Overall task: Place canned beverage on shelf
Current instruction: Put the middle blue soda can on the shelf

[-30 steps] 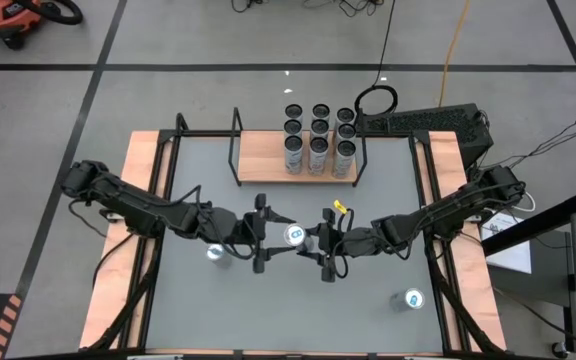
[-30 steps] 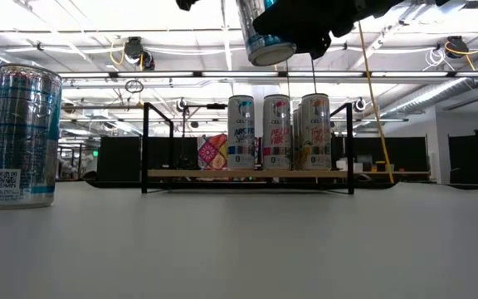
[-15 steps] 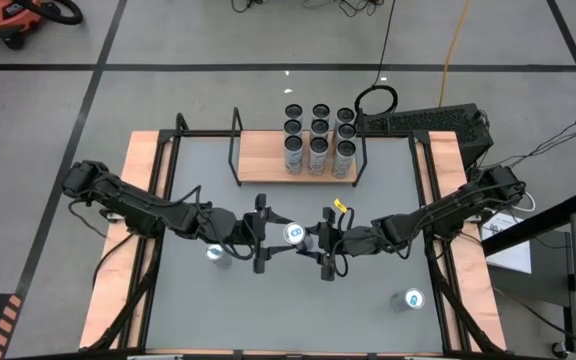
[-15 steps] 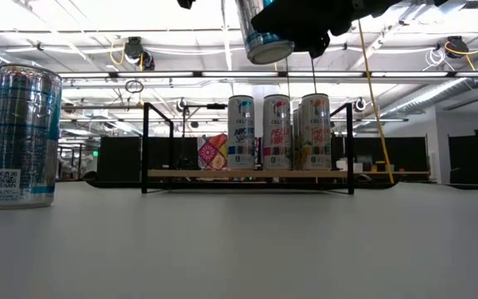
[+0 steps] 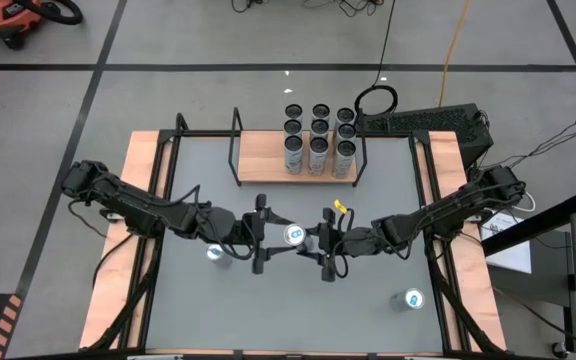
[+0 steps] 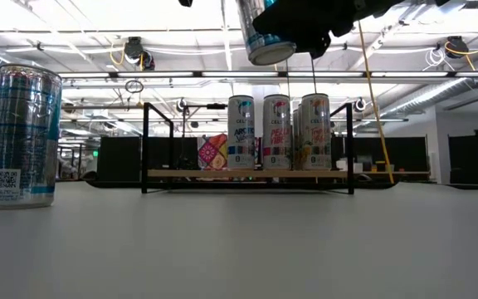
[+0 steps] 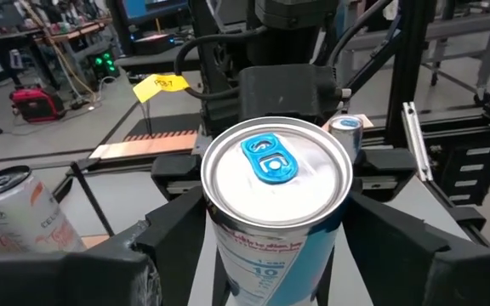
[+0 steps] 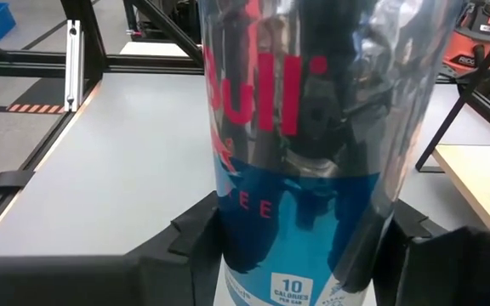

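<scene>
The right tool [image 5: 315, 243] is gripping a blue-and-silver can [image 5: 294, 235] by its body, fingers pressing on both sides, and is holding it upright in the air above the middle of the counter [image 5: 368, 300]. In the low view the can [image 6: 261, 33] is hanging well above the counter surface, clear of everything. The left tool [image 5: 265, 236] is facing it from the other side, its fingers [image 7: 177, 234] standing apart around the same can [image 7: 276, 200]; whether they are touching it I cannot tell. Farther out, a second can [image 5: 216, 253] is standing on the counter just beside the left arm, and a third [image 5: 411, 299] is sitting near the right front corner. At the back edge, the shelf [image 5: 263, 156] is carrying a cluster of upright cans [image 5: 319, 140] on its right half, well apart from the held can.
</scene>
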Action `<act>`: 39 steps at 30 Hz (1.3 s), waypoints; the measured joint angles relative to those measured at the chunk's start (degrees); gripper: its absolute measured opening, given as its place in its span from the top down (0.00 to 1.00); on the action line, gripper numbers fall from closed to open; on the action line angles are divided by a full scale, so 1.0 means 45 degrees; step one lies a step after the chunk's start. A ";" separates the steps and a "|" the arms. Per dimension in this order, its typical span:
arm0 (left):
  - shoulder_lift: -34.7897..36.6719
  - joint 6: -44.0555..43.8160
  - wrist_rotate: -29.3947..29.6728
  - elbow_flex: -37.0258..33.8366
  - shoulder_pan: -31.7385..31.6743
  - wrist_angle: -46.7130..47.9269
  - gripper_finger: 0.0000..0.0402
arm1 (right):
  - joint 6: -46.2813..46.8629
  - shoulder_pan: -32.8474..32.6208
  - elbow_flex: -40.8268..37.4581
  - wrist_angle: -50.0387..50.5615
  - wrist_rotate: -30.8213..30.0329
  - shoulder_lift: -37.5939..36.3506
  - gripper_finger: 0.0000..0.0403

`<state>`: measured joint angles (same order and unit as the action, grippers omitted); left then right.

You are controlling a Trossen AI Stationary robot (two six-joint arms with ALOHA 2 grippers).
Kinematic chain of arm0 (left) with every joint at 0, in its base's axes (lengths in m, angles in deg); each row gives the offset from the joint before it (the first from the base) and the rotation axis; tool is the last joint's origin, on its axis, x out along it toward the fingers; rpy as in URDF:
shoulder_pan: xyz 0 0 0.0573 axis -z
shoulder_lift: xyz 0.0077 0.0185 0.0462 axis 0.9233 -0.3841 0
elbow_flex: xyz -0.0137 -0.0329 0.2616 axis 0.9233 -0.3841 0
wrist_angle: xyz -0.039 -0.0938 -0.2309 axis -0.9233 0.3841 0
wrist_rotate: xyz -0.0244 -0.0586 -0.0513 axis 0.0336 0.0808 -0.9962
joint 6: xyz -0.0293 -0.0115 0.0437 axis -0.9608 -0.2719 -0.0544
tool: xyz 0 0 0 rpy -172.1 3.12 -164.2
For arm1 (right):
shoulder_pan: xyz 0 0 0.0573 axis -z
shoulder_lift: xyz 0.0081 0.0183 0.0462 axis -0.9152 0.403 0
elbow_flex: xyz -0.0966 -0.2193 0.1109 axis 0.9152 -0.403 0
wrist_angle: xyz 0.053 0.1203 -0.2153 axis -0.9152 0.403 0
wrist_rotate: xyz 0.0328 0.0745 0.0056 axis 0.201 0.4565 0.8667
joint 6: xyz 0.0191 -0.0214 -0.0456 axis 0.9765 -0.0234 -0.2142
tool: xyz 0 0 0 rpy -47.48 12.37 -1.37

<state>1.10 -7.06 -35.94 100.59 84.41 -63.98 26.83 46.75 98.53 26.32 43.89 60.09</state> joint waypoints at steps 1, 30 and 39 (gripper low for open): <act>0.0006 -0.0004 -0.0116 0.0000 0.0000 0.0035 0.35 | -0.0005 -0.0005 0.0000 0.0009 0.0009 0.0000 0.58; 0.0019 -0.0222 -0.0407 0.0005 0.0000 0.0225 0.45 | 0.0037 -0.0010 0.0000 -0.0005 0.0034 0.0015 0.58; 0.0019 -0.0241 -0.0456 0.0007 0.0000 0.0376 0.45 | 0.0216 -0.0044 -0.0005 -0.0005 0.0015 0.0019 0.54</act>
<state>1.19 -8.15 -37.99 100.62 84.41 -62.28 27.80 46.55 98.51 26.30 43.95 60.17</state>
